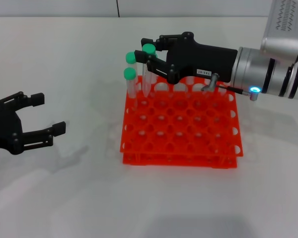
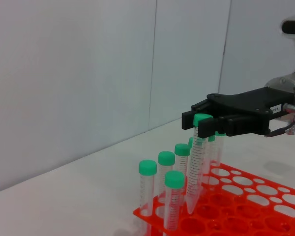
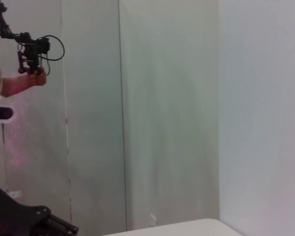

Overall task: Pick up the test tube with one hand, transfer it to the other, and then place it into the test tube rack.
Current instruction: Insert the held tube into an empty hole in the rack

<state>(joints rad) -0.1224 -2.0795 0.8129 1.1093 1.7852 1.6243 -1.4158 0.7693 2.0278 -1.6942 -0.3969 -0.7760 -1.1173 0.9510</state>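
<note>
My right gripper [image 1: 145, 52], black with a white label, is shut on the test tube [image 1: 147, 69] just under its green cap. It holds the tube slightly tilted over the back left corner of the orange-red test tube rack [image 1: 181, 159]. In the left wrist view the right gripper [image 2: 200, 127] grips the tube [image 2: 195, 167], whose pointed tip reaches the rack's [image 2: 246, 196] top tier; I cannot tell if it is inside a hole. My left gripper [image 1: 48, 114] is held above the table's left, open and holding nothing.
Other green-capped tubes [image 1: 130, 74] stand in the rack's left end; the left wrist view shows several of them [image 2: 173, 196] around the held one. A person's hand with a black device [image 3: 32, 54] appears against the wall in the right wrist view.
</note>
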